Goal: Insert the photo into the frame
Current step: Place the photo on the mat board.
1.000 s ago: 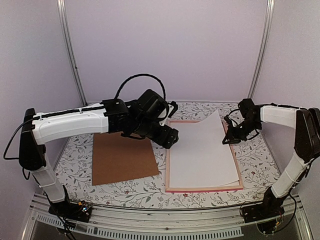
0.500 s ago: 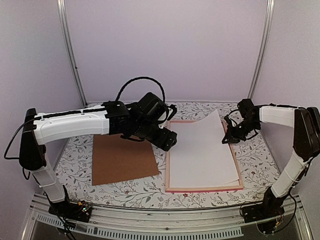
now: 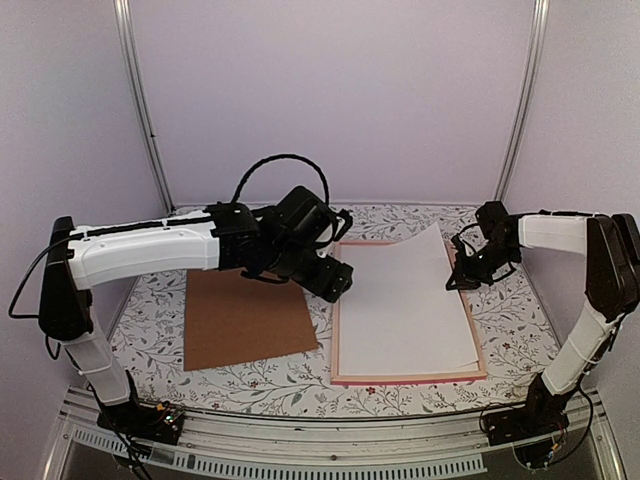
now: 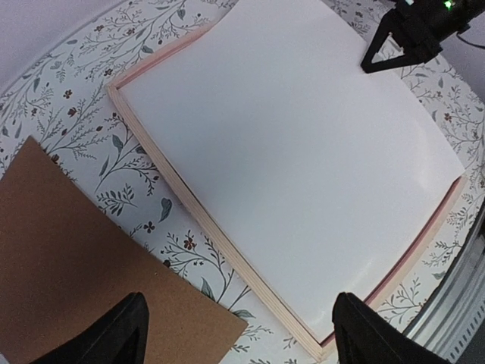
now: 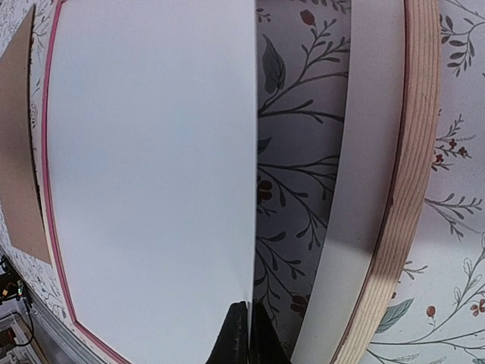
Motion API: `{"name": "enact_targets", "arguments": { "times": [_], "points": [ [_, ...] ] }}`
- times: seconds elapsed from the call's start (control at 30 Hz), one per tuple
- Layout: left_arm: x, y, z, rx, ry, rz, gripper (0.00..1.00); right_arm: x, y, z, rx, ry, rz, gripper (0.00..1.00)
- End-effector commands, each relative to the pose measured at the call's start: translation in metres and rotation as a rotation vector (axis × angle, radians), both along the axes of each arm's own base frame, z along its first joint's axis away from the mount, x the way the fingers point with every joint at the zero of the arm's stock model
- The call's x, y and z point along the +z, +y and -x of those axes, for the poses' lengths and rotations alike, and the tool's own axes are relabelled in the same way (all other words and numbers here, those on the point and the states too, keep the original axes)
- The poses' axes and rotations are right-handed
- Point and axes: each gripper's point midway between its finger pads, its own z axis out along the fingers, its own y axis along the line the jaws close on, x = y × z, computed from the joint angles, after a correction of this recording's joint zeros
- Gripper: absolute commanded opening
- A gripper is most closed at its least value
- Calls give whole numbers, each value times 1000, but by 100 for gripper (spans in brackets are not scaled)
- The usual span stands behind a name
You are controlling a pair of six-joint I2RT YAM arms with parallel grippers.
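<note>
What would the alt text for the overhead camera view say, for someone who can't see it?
The right tool pinches the right edge of the photo, white side up, lifting that edge above the pink frame on a floral table. The left tool hovers near the frame's far left corner, with a brown board lying beside the frame.

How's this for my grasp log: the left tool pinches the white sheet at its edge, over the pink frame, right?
No: the right tool pinches the white sheet at its edge, over the pink frame, as the right wrist view shows; the left tool hangs open.

Photo (image 3: 405, 300) smooth matt paper; frame (image 5: 415, 189) raw layered wood.
</note>
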Motion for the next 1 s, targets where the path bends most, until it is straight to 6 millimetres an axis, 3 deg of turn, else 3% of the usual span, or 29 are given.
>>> {"name": "enact_targets", "arguments": {
  "times": [0.0,0.67,0.97],
  "points": [
    [-13,7,-5,19,15,-33,87,-1,-4,-2,-29,-17,8,1],
    [-19,8,-4,21,24,-49,87,-7,0,-4,-46,-13,-21,5],
    [-20,9,-5,23,23,-56,87,-5,-4,-5,-55,-22,1,24]
  ]
}}
